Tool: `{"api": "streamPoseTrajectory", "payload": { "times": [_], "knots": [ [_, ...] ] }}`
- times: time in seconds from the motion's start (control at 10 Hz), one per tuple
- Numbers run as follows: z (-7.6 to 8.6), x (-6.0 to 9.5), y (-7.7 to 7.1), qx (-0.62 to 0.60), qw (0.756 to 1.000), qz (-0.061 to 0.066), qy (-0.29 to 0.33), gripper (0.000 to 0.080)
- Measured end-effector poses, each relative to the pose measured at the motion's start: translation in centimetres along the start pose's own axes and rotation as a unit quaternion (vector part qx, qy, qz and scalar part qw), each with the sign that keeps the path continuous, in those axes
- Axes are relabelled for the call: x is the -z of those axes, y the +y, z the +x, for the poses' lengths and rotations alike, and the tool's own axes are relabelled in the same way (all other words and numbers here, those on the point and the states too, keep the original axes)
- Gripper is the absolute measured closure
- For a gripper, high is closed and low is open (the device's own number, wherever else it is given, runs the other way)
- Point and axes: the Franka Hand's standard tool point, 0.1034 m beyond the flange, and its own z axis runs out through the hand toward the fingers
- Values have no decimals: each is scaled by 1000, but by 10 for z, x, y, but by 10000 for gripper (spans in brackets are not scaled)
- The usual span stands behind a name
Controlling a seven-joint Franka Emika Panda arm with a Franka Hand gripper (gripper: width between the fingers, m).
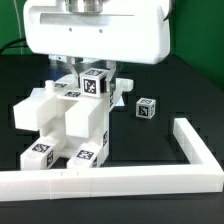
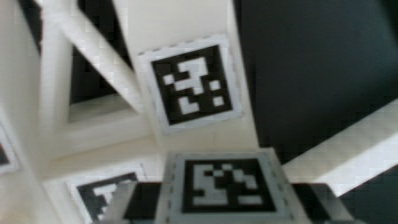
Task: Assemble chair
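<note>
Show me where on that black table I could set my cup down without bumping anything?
The widest bare patch lies between the chair, the small cube and the white rail. A narrower strip lies on the exterior view's left of the chair. Crowded: under the hand, at the chair's top.

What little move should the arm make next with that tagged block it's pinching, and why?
Probably twist the tagged block to screw it on: the gripper clamps it atop the joined chair parts, and I cannot tell that it is fully seated.
</note>
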Motion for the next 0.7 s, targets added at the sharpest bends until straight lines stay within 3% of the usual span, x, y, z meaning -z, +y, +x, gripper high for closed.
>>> {"api": "streamPoseTrajectory", "payload": {
  "times": [0.7],
  "knots": [
    [0,0,-1,-236,972,1,-1,525]
  ]
}}
